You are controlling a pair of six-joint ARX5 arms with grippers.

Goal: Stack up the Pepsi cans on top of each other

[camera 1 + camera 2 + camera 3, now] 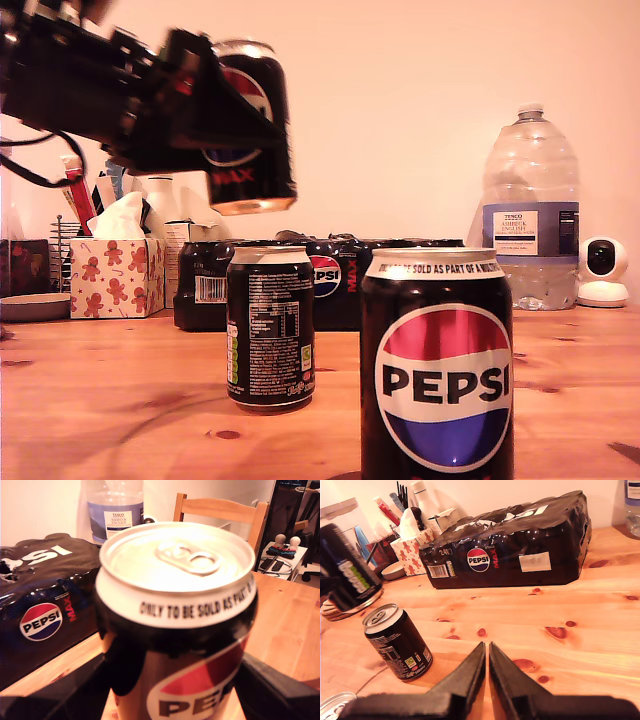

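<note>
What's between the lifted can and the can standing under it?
Nothing: in the exterior view only air and background separate the lifted can, in my first hand, from the standing can.

My first tool (235, 120) is matt black, blocky and angular, with wide flat fingers (57, 692) of dark plastic; behind it the black arm (70, 85) carries thin black cables (40, 165) looping beneath. My second tool (486, 665) has two black wedge-shaped fingers (462, 677), smooth and tapering to narrow tips, rising from a broad dark base
</note>
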